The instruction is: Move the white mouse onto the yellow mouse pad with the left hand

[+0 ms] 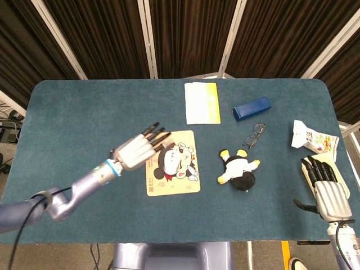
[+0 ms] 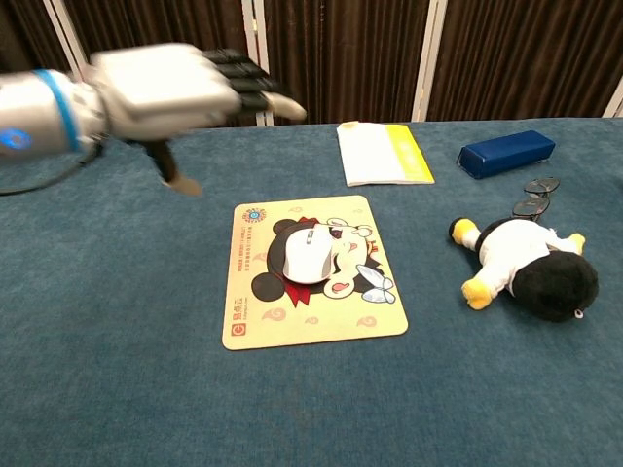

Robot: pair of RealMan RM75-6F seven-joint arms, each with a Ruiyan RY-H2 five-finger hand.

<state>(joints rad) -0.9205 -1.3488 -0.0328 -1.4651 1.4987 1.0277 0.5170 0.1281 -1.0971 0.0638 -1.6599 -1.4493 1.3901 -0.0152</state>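
Note:
The white mouse (image 2: 309,259) (image 1: 168,157) lies on the yellow mouse pad (image 2: 310,323) (image 1: 174,183), over its cartoon print, with nothing touching it. My left hand (image 2: 170,89) (image 1: 138,148) is raised above the table to the left of the pad, fingers spread and empty, blurred by motion in the chest view. My right hand (image 1: 326,188) rests open at the table's right front edge, holding nothing.
A penguin plush (image 1: 239,170) lies right of the pad. Behind it are glasses (image 1: 254,135), a blue case (image 1: 252,108) and a white-and-yellow booklet (image 1: 201,102). A snack packet (image 1: 314,138) sits at the far right.

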